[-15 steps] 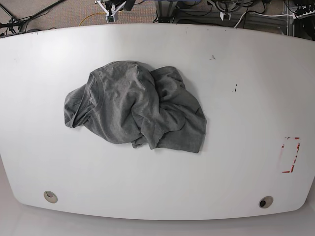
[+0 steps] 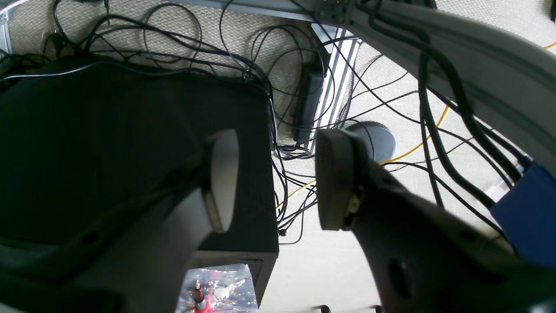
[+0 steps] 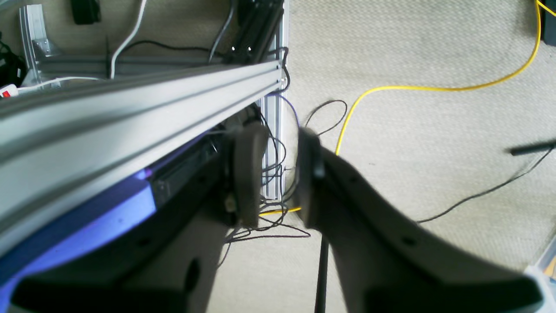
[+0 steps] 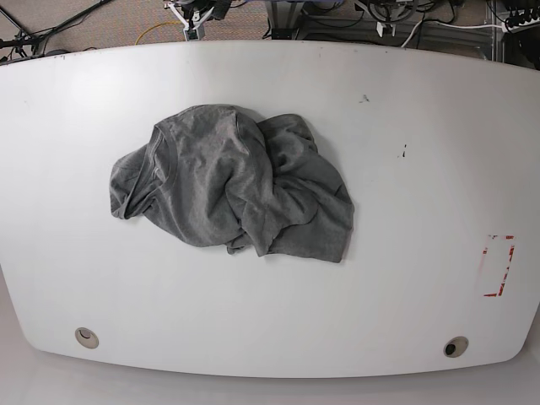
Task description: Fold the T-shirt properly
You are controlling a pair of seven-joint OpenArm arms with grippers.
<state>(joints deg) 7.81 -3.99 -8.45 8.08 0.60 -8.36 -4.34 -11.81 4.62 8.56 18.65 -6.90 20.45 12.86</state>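
While crumpled, T-shirt (image 4: pixel 232 186) — table (image 4: pixel 405 169), untouched

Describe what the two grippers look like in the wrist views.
The left gripper has two broad dark curved fingers; one pad is dark and foam-like, the other pad face looks pale grey. The right gripper has similar dark fingers with brownish-grey pads. No markings visible.

White table (image 4: pixel 405 194), red tape marks (image 4: pixel 498 266), yellow cable (image 3: pixel 434 88), black cables (image 2: pixel 269 78)
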